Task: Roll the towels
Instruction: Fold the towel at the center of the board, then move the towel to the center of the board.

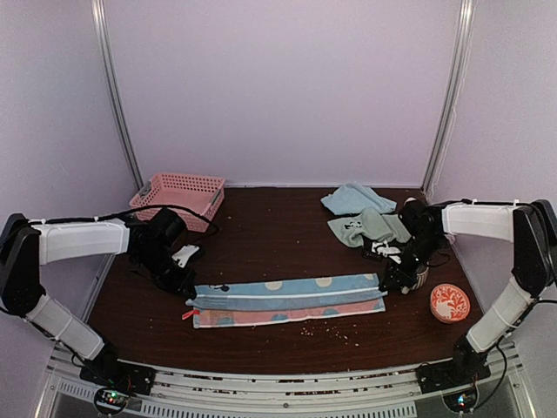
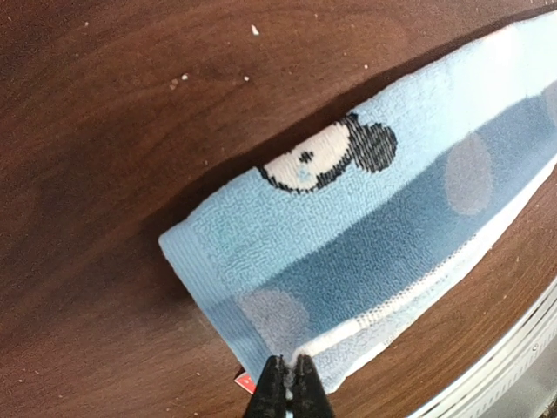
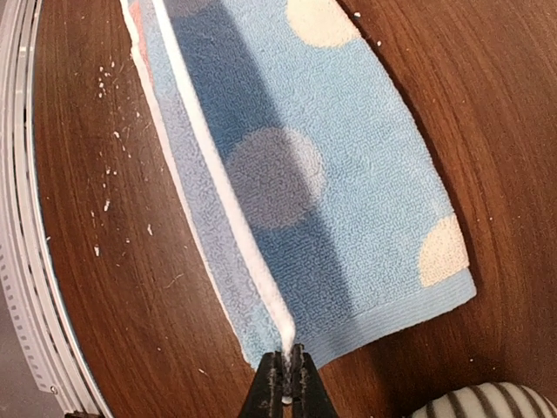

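Left jaws and right jaws each clamped on opposite ends of the spotted blue towel (image 1: pixel 287 287), its held edge raised off the surface (image 1: pixel 261 226) between them, probably to fold it lengthwise for rolling.

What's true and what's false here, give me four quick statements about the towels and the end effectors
1. The spotted blue towel lies stretched out long, unrolled. True.
2. The left end effector hangs open above the towel. False: it is shut on the towel's left end.
3. The right end effector pinches the towel's right end. True.
4. The sage green towel is in the pink basket. False: it lies on the table at back right, apart from the basket.
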Controlling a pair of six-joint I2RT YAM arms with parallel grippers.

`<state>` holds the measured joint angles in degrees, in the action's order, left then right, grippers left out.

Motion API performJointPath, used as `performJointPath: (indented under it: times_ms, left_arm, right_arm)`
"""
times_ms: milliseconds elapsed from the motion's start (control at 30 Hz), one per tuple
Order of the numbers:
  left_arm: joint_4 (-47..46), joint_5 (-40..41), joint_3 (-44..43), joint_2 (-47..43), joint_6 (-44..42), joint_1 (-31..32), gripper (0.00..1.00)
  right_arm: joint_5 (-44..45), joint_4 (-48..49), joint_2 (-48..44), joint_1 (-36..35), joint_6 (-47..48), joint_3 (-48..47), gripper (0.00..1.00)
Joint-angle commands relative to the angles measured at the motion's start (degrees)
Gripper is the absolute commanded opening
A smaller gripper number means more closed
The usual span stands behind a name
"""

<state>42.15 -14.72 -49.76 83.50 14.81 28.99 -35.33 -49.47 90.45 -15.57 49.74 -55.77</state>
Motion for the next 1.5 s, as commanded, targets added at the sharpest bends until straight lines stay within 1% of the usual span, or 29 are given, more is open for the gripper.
performJointPath:
  times_ms: [0,300,333,367,467,567,667,733,800,900,967,1033,1100,1133,1167,1200,1333,1467]
  left_arm:
    - [0.6,-1.5,1.2,0.5,0.3,0.4,0.00]
    - [0.7,-2.2,3.6,-0.2,1.7,1.9,0.00]
    - [1.2,-2.4,3.6,-0.3,1.8,2.1,0.02]
    - [1.8,-2.6,3.5,-0.4,1.9,2.3,0.06]
    - [2.8,-4.5,3.2,-1.2,1.8,2.7,0.16]
    - [3.9,-8.1,2.3,-4.0,1.1,2.8,0.25]
    - [4.5,-11.3,0.5,-7.0,0.3,2.8,0.28]
    - [4.2,-13.4,-0.9,-8.1,-0.5,2.7,0.29]
    - [3.6,-14.5,-2.4,-7.9,-1.1,2.7,0.30]
    - [1.6,-13.2,-4.6,-5.7,-0.2,2.8,0.30]
    - [-0.4,-11.3,-5.2,-2.6,1.3,2.7,0.27]
    - [-1.6,-8.6,-5.8,1.6,3.3,2.8,0.17]
    - [-3.5,-4.9,-5.9,5.2,5.6,2.7,0.08]
    - [-5.1,-3.8,-5.5,6.1,6.5,2.7,0.03]
    - [-6.4,-2.8,-5.2,6.8,7.4,2.7,0.01]
    - [-7.5,-1.7,-4.9,7.5,8.1,2.7,0.00]
    - [-10.7,0.1,-3.8,9.4,9.9,2.7,0.00]
    - [-10.4,5.1,-3.0,11.1,11.3,2.7,0.00]
  right_arm:
    - [4.8,0.6,1.3,-1.5,1.3,1.7,0.00]
    - [7.7,2.4,2.4,-3.3,1.4,3.4,0.00]
    - [7.8,2.4,2.4,-3.3,1.5,3.5,0.01]
    - [8.0,2.4,2.3,-3.4,1.8,3.7,0.04]
    - [7.8,1.7,1.5,-3.5,2.4,4.0,0.19]
    - [6.6,-1.6,-0.1,-3.5,4.3,3.4,0.27]
    - [6.0,-4.0,-1.5,-3.5,4.3,2.5,0.32]
    - [4.1,-6.3,-1.8,-3.5,4.4,0.5,0.37]
    - [0.7,-8.6,-1.4,-3.5,4.5,-1.8,0.39]
    - [-2.1,-9.4,-0.6,-3.6,3.2,-4.7,0.39]
    - [-1.2,-4.6,-0.1,-3.7,-1.9,-5.4,0.37]
    - [0.6,-0.1,0.9,-4.1,-5.5,-6.1,0.35]
    - [4.0,5.3,2.1,-4.6,-11.7,-6.6,0.32]
    - [5.8,7.3,3.1,-4.8,-13.4,-6.9,0.31]
    - [7.6,9.1,4.4,-5.1,-15.5,-7.4,0.29]
    - [9.2,10.0,5.8,-5.3,-16.9,-8.0,0.27]
    - [11.0,11.6,10.9,-5.8,-20.0,-9.6,0.19]
    - [14.6,12.2,14.3,-7.3,-20.8,-10.2,0.16]
